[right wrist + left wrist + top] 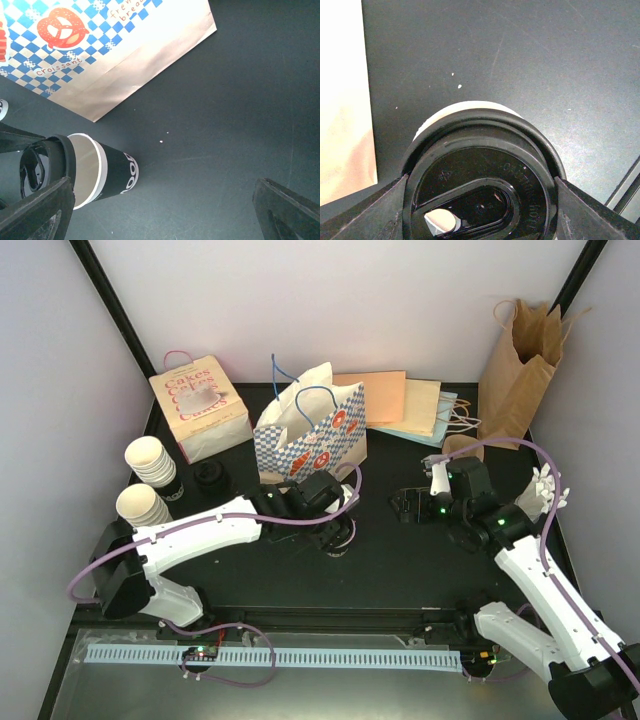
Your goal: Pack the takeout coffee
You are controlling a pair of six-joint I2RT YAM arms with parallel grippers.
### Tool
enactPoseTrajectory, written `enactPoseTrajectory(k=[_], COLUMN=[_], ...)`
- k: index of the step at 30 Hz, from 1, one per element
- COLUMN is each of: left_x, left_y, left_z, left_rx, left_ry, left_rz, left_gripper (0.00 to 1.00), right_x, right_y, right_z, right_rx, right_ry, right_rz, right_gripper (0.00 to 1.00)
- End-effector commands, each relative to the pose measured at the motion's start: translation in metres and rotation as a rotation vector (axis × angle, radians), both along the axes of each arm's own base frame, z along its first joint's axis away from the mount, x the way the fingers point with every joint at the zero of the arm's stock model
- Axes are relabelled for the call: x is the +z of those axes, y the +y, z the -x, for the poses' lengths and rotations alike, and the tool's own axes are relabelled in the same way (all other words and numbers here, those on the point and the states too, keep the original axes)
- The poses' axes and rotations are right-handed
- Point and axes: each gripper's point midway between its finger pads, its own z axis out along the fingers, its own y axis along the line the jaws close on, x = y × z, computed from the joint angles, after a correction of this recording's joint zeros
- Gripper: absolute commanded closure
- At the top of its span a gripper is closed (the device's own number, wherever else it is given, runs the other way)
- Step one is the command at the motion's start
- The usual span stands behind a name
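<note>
Gripping the black lid (485,165) by its edges, the left gripper (480,210) hides most of the cup (445,112) beneath; only a far sliver of rim shows. The lid sits tilted at the cup's mouth, near the checked bag (312,435). To the cup's right, the right gripper (162,210) gapes wide, empty.

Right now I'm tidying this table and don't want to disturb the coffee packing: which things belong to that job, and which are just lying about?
In the job: sleeved cup; black lid in the left gripper; stacked cups; spare lids; probably the checkered bag.
Lying about: Cakes bag; brown bag; flat bags.
</note>
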Motion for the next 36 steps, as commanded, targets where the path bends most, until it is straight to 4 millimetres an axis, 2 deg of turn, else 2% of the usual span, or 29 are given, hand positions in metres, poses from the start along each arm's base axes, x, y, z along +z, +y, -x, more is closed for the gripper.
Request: enactPoseTrajectory(k=[1, 29, 36], left_x=[0.013, 0.000, -0.001], left_y=[-0.004, -0.011, -0.012], left_z=[-0.004, -0.011, -0.010], left_rx=[-0.001, 0.005, 0.003], left_ry=[-0.031, -0.035, -0.034], left_rz=[0.005, -0.010, -0.013], left_gripper=[0.26, 0.26, 0.26], right_x=[-0.002, -0.009, -0.017], right_y=[0.004, 0.008, 0.013], right_z=[0.000, 0.005, 0.007], right_rx=[0.022, 0.045, 0.062], right_ry=[-0.010, 0.021, 0.056], right_rz=[-0.005, -0.020, -0.036], right_gripper=[0.00, 0.00, 0.00])
